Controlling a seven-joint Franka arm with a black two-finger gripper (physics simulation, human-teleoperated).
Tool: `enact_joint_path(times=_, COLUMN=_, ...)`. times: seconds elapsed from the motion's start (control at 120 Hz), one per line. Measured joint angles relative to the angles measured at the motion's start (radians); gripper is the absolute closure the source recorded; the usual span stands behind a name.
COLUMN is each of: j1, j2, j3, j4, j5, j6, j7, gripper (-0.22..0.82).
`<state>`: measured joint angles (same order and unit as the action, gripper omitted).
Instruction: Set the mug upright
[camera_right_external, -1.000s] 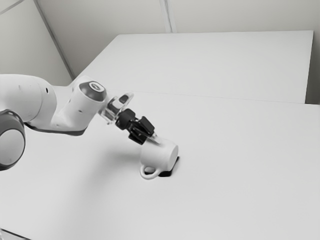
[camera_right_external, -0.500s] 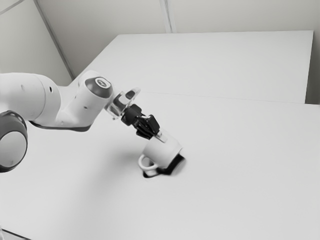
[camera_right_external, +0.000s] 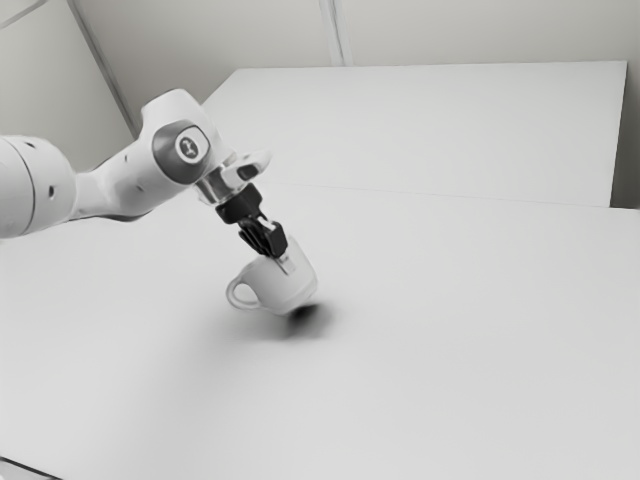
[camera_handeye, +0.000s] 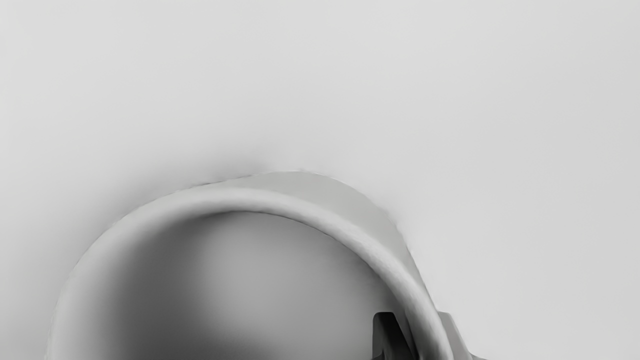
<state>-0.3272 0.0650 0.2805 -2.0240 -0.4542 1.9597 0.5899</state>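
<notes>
White mug (camera_right_external: 288, 287) – tilted, above the table (camera_right_external: 460, 380) – its wall clamped in the gripper (camera_right_external: 283, 262) (one finger inside).

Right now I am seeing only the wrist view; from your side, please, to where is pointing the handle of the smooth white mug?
Observer: The looped white handle of the mug points toward the exterior view's left.
Operator: Thank you. And is it standing level?
Observer: No, it tilts; its base faces down and toward the exterior view's right.
Operator: From where is coming the arm?
Observer: The white jointed arm reaches down to it from the exterior view's upper left.
</notes>
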Motion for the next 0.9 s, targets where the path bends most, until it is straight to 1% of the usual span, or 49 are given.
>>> enact_joint_path(times=0.117, j1=-0.007, j2=-0.064, j3=-0.029, j4=-0.076, j5=0.181, j6=0.060, j7=-0.034, gripper=0.74)
enact_joint_path(times=0.225, j1=-0.030, j2=-0.078, j3=-0.033, j4=-0.118, j5=0.329, j6=0.111, j7=-0.061, gripper=0.74)
enact_joint_path(times=0.317, j1=-0.044, j2=-0.084, j3=-0.034, j4=-0.146, j5=0.400, j6=0.167, j7=-0.080, gripper=0.74)
enact_joint_path(times=0.408, j1=-0.048, j2=-0.082, j3=-0.035, j4=-0.164, j5=0.434, j6=0.219, j7=-0.097, gripper=0.74)
enact_joint_path(times=0.6, j1=-0.034, j2=-0.029, j3=-0.035, j4=-0.167, j5=0.459, j6=0.322, j7=-0.125, gripper=0.74)
enact_joint_path(times=0.808, j1=0.030, j2=0.010, j3=-0.035, j4=-0.168, j5=0.465, j6=0.386, j7=-0.147, gripper=0.74)
enact_joint_path(times=0.9, j1=0.040, j2=0.025, j3=-0.034, j4=-0.168, j5=0.469, j6=0.412, j7=-0.153, gripper=0.74)
